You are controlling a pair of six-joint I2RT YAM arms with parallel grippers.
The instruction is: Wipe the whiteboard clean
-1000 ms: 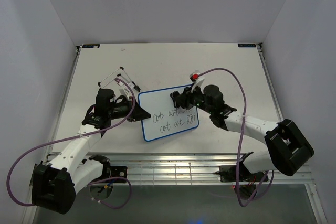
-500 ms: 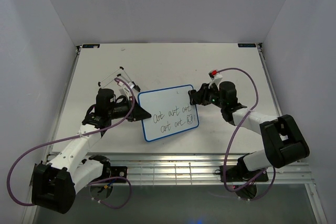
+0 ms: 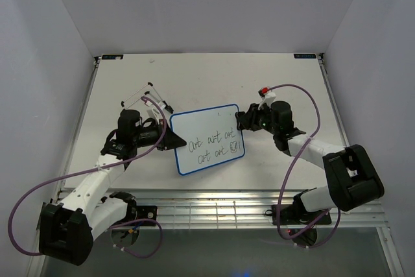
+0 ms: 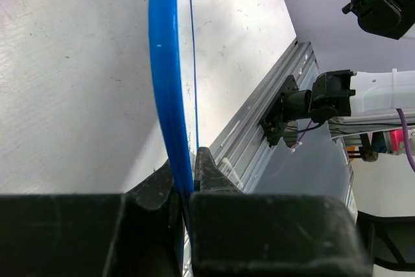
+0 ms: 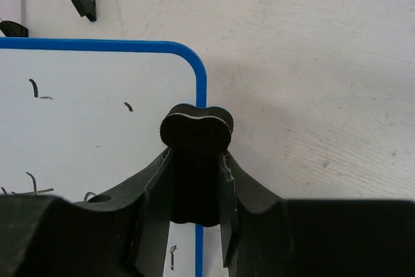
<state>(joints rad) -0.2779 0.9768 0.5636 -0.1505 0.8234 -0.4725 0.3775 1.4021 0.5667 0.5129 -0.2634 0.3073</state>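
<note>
Right pincer has drawn back from over the writing to the upper-right corner of the whiteboard since a second ago; left arm unchanged; right pincer closed on a black eraser, which sits over the board's blue rim in the wrist view; left pincer clamped tight on the board's left edge, rim pinched between its fingers; board is held up mid-frame above the counter, black handwriting in two rows across it; wire stand upper left of the board, apart from it.
</note>
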